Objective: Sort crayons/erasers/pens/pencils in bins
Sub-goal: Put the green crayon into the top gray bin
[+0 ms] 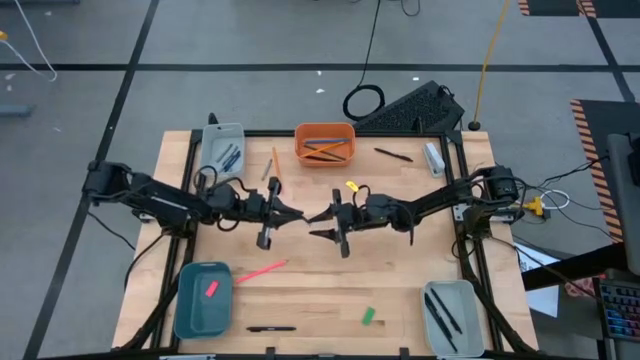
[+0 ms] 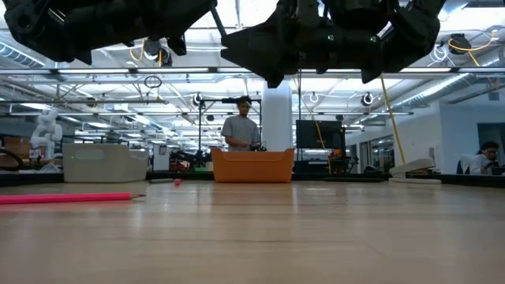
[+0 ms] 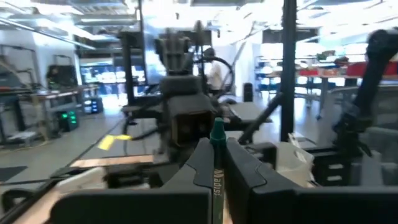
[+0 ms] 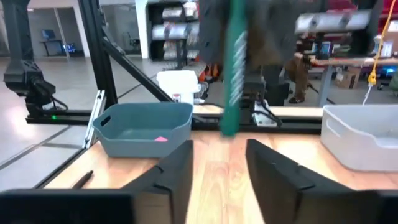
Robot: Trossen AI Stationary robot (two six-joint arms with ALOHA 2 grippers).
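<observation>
The counter (image 1: pixel 400 290) fills the middle of the high view, with bins around its edges: a pale grey bin (image 1: pixel 223 148) at upper left holding dark sticks, the orange bin (image 1: pixel 324 143) at top centre holding pencils, the teal bin (image 1: pixel 203 298) at lower left with the pink eraser (image 1: pixel 211 289) inside, and a second pale bin (image 1: pixel 450 318) at lower right holding pens.

Both arms meet over the centre of the counter. The left claw (image 1: pixel 290 213) is closed on a green crayon (image 3: pixel 217 163), which stands up between its fingers in the left wrist view. The right claw (image 1: pixel 322 216) faces it with fingers spread; in the right wrist view the green crayon (image 4: pixel 234 68) hangs just ahead of the gap, no longer between them.

This looks like a hand-over in mid-air, though the blur leaves contact uncertain. The next move calls for the left claw to keep hold of the crayon and carry it to the pale grey bin at upper left.

Still loose on the counter: a pink pencil (image 1: pixel 262 270), an orange pencil (image 1: pixel 275 162), a black pen (image 1: pixel 271 328), another pen (image 1: pixel 393 154) and the green eraser (image 1: pixel 369 316).
</observation>
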